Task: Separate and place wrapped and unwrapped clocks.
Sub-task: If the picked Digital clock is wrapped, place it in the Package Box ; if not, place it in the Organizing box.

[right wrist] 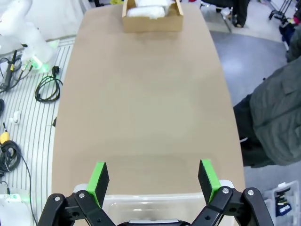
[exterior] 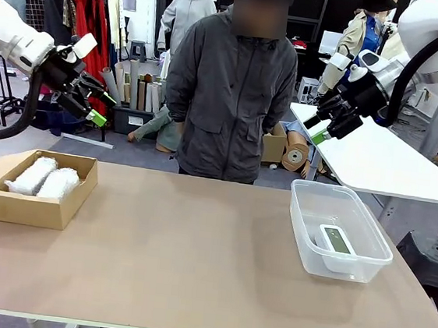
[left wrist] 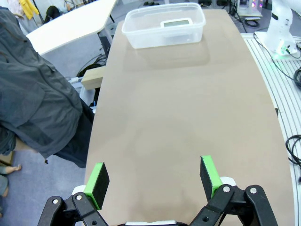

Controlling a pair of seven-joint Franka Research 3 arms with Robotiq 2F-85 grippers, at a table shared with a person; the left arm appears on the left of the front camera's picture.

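Note:
Two bubble-wrapped clocks (exterior: 43, 178) lie side by side in a cardboard box (exterior: 38, 210) at the table's left; the right wrist view shows them (right wrist: 149, 10) in the same box (right wrist: 152, 22) at the far end. A bare white clock (exterior: 335, 240) with a grey-green screen lies in a clear plastic tub (exterior: 314, 193) at the right, also the clock (left wrist: 176, 22) in the tub (left wrist: 141, 33) in the left wrist view. My left gripper (exterior: 92, 102) hangs open, high above the box. My right gripper (exterior: 319, 126) hangs open above the tub. Both hold nothing.
A person in a dark jacket (exterior: 231, 87) stands at the far edge, hands out of sight. The bare tabletop (exterior: 185, 262) stretches between box and tub. A white table (exterior: 384, 162) stands behind on the right, with a black stool (exterior: 432, 261) beside my table.

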